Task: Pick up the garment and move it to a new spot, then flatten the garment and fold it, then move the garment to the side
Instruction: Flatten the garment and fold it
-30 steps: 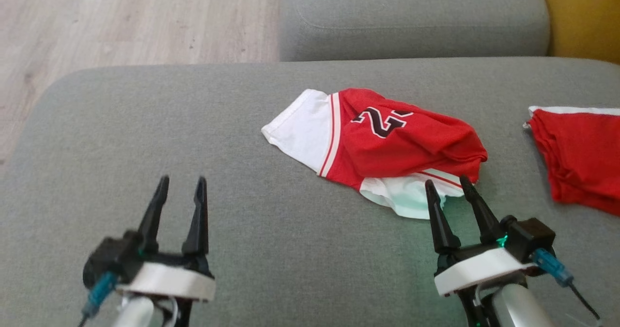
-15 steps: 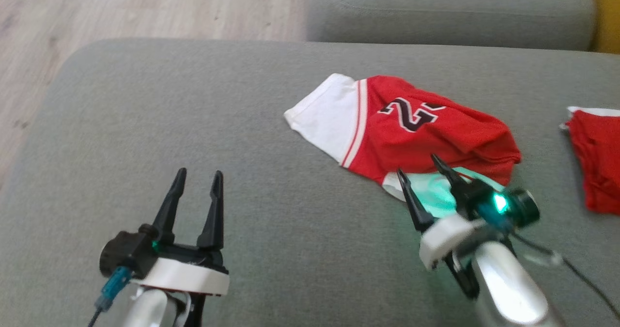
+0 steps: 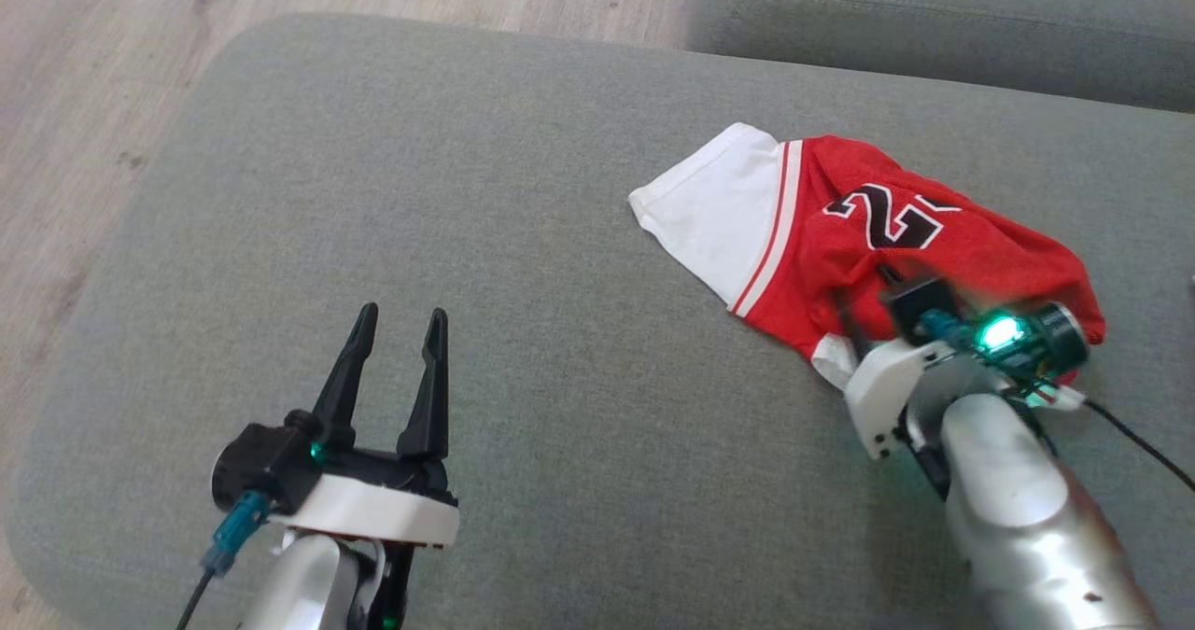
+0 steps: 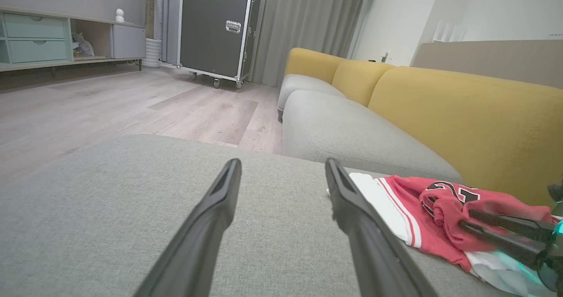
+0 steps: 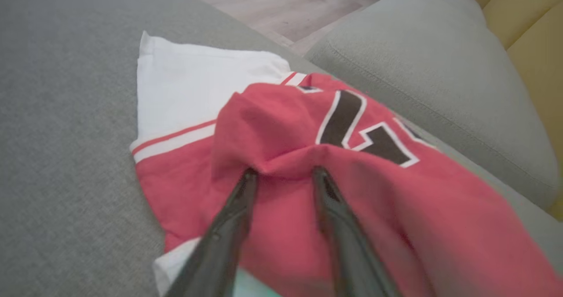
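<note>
The garment (image 3: 840,238) is a red jersey with white panels and a black number, lying crumpled on the grey cushion (image 3: 467,191) at the right. My right gripper (image 3: 864,285) has its fingertips pushed into the red cloth near the front edge. In the right wrist view its fingers (image 5: 284,171) stand apart with a raised fold of the garment (image 5: 264,112) bunched at their tips. My left gripper (image 3: 403,313) hovers open over bare cushion at the lower left, well away from the jersey. The left wrist view shows its open fingers (image 4: 283,161), the garment (image 4: 409,209) and the right gripper (image 4: 465,218).
A second grey seat cushion (image 3: 934,14) lies beyond the first one, with a yellow sofa back (image 4: 462,112) behind it. Wooden floor (image 3: 93,70) runs past the cushion's left and far edges. A black wheeled case (image 4: 215,28) stands across the room.
The head camera has swung, shifting the whole picture. My right gripper has moved forward from the jersey's white hem into the red cloth, pushing up a fold. The left gripper stays open.
</note>
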